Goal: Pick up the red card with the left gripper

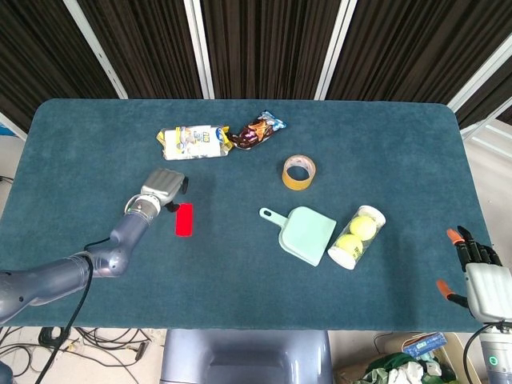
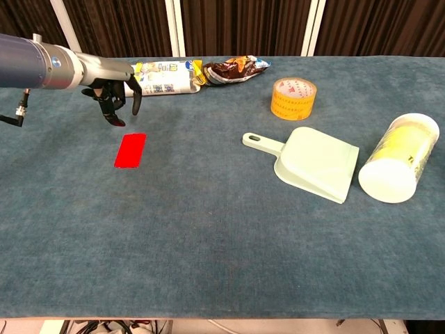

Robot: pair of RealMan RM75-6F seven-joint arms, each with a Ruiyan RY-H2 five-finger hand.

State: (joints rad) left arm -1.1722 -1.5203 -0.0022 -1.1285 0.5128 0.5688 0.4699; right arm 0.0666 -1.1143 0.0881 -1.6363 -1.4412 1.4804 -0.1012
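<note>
The red card lies flat on the blue table cloth, also seen left of centre in the chest view. My left hand hovers just behind and left of the card, fingers pointing down and apart, holding nothing and clear of the card. My right hand hovers at the table's front right edge, fingers spread, empty; the chest view does not show it.
A yellow snack packet and a brown wrapper lie behind the left hand. A tape roll, a mint dustpan and a tube of tennis balls sit to the right of the card.
</note>
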